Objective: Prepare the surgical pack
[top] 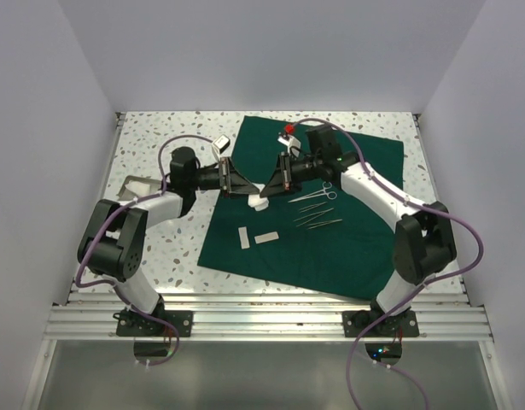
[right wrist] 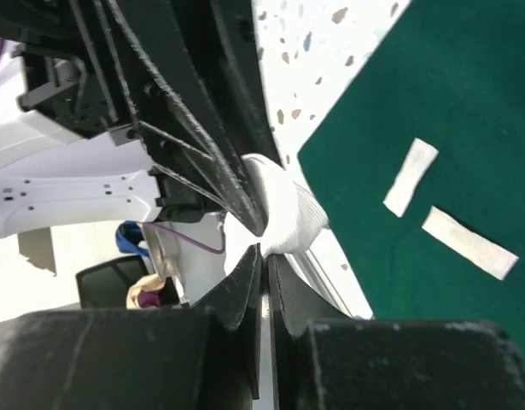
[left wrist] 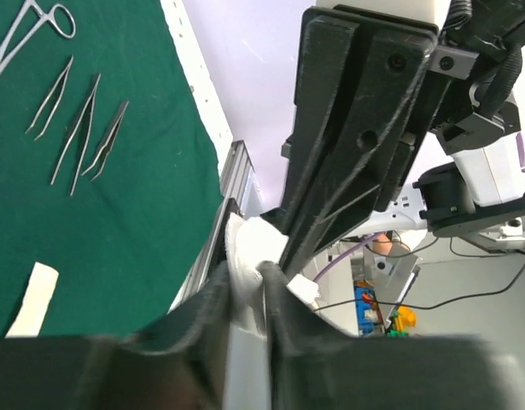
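My left pincer [left wrist: 249, 286] and right pincer [right wrist: 264, 256] pinch one gauze piece [right wrist: 283, 213]; two strips [top: 244, 237] at six o'clock, three forceps [left wrist: 81, 128] at four.

Both arms reach inward; left gripper [left wrist: 247, 280] and right gripper [right wrist: 264, 254] meet tip-to-tip, seemingly both clamped

No text, label or number readable, markings on the white arm casing [left wrist: 492, 171] perhaps lost to blur
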